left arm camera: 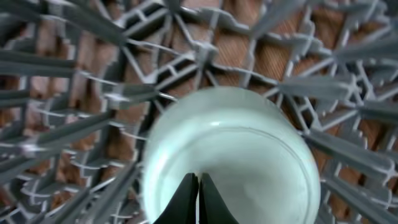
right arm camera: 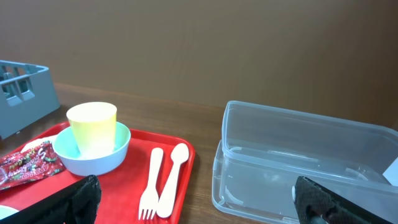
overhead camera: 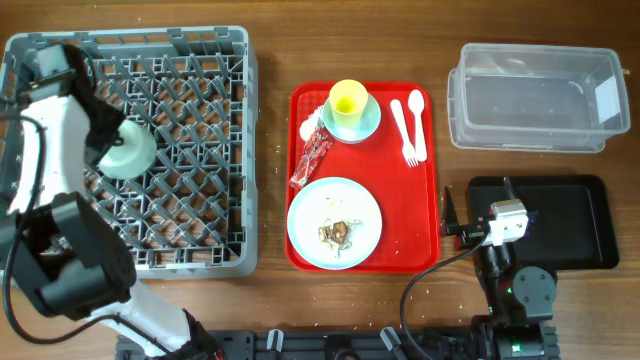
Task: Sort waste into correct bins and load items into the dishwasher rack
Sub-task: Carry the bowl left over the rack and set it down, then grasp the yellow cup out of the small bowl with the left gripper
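Grey latticed plastic is filling the left side of the table: the dishwasher rack (overhead camera: pixel 215 262) is sitting there with the left arm reaching in from above. The left gripper (left arm camera: pixel 198 198) is holding its fingers pressed together, just over the mint-green bowl (overhead camera: pixel 127 152). That bowl is sitting low among the upright pegs in the rack's left half. In the left wrist view its pale round form is covering the grid beneath.

The right gripper (right arm camera: pixel 200 200) is hanging wide open, gripping nothing, well above the wooden table (overhead camera: pixel 270 60) between the red serving tray (overhead camera: pixel 300 255) and the black tray (overhead camera: pixel 580 235).

On the serving tray, the yellow cup (overhead camera: pixel 347 98) is standing upright inside the light blue bowl (overhead camera: pixel 371 124). The white fork (overhead camera: pixel 402 124) and spoon (overhead camera: pixel 417 118) are lying side by side just right of it. The red snack wrapper (overhead camera: pixel 312 152) is lying along the tray's left edge, with the crumpled napkin (overhead camera: pixel 306 124) near its upper end. The pale plate (overhead camera: pixel 300 222) is occupying the tray's near half and carrying the brownish food scraps (overhead camera: pixel 338 232).

The clear plastic tub (overhead camera: pixel 470 105), with its white label (overhead camera: pixel 606 95), is standing beyond the black tray.
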You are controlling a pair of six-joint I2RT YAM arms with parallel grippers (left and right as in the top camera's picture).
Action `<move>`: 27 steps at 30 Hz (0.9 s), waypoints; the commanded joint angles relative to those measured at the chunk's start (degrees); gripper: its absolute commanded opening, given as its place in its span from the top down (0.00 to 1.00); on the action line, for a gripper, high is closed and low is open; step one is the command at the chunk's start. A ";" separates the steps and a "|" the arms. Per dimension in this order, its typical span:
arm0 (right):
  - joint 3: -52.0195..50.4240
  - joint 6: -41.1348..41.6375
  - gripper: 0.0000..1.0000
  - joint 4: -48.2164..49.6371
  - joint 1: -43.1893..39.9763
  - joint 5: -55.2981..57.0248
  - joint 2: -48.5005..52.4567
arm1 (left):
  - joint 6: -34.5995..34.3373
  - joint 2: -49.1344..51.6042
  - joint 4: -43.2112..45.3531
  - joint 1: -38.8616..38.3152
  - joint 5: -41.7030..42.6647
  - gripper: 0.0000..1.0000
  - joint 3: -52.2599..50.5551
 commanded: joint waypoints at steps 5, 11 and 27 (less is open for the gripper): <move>-0.02 0.70 0.00 0.17 -0.24 0.57 -0.39 | 1.90 -9.68 -1.42 -0.26 21.88 0.96 -0.26; -0.02 0.70 0.00 0.17 -0.24 0.59 -0.39 | 8.28 -14.16 -0.90 -19.56 30.21 0.81 -0.26; -0.02 0.70 0.00 0.17 -0.24 0.59 -0.42 | 28.44 6.71 39.10 -61.00 5.66 0.36 -0.28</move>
